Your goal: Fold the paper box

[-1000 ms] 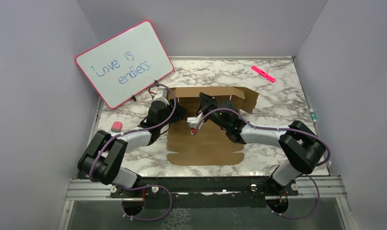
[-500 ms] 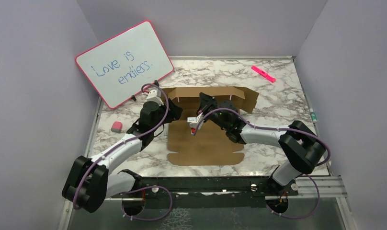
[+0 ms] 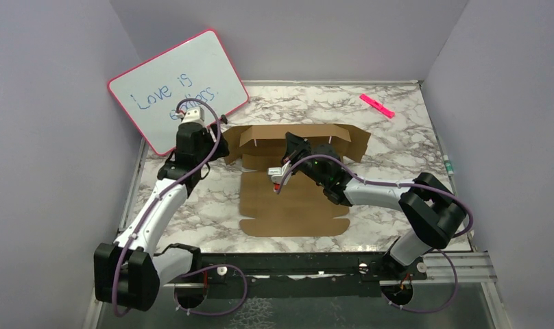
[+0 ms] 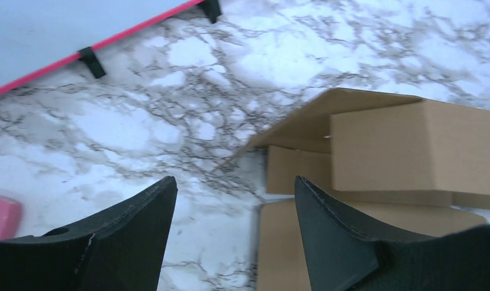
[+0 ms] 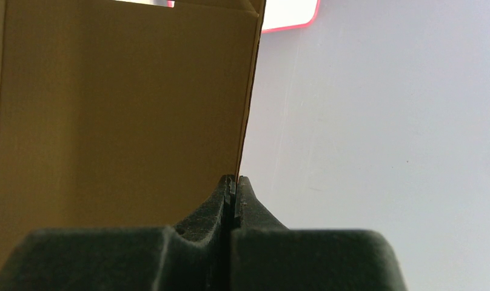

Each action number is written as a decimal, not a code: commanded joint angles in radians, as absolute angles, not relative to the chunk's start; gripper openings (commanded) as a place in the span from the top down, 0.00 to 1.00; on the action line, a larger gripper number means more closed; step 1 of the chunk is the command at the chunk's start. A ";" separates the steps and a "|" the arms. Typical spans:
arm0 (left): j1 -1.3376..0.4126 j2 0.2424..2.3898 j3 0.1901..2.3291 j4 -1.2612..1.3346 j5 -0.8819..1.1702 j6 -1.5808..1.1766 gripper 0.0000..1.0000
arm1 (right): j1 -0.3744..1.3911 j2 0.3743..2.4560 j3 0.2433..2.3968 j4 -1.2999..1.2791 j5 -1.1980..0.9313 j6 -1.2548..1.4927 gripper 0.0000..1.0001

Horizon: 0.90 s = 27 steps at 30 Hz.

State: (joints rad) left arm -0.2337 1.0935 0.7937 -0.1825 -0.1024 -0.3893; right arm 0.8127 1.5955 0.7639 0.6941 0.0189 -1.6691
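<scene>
Paper box (image 3: 291, 202) lies partly folded on the counter (image 3: 398, 144); left end effector (image 4: 235, 182) hovers spread beside it, right end effector (image 5: 234, 179) closed against its raised edge.

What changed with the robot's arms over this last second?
The left claw drew back from the left end of the paper box, up toward the whiteboard, and is open, holding nothing. The right claw stayed shut at the box's middle; the box lies where it was.

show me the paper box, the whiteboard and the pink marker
paper box (image 3: 295, 209): top view, flat near panel
whiteboard (image 3: 185, 65): top view, white writing surface
pink marker (image 3: 377, 105): top view, middle of its body
</scene>
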 commanded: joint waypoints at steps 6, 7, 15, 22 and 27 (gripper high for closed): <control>-0.123 1.273 0.915 -0.247 0.154 -0.145 0.28 | 0.822 1.597 0.780 0.691 0.019 -1.665 0.99; -0.119 1.290 0.927 -0.247 0.165 -0.127 0.29 | 0.822 1.595 0.781 0.691 0.019 -1.664 0.99; -0.117 1.370 0.980 -0.232 0.302 -0.061 0.50 | 0.822 1.597 0.787 0.688 0.020 -1.663 0.99; -0.117 1.322 0.956 -0.229 0.356 -0.045 0.78 | 0.822 1.596 0.790 0.697 0.021 -1.661 0.99; -0.121 1.271 0.926 -0.229 0.368 -0.077 0.89 | 0.822 1.601 0.789 0.713 0.029 -1.661 0.99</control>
State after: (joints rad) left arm -0.1234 1.3407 0.9478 -0.2420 0.3115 -0.0639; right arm 0.8127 1.5955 0.7673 0.6945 0.0193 -1.6657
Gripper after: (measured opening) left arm 0.143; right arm 0.014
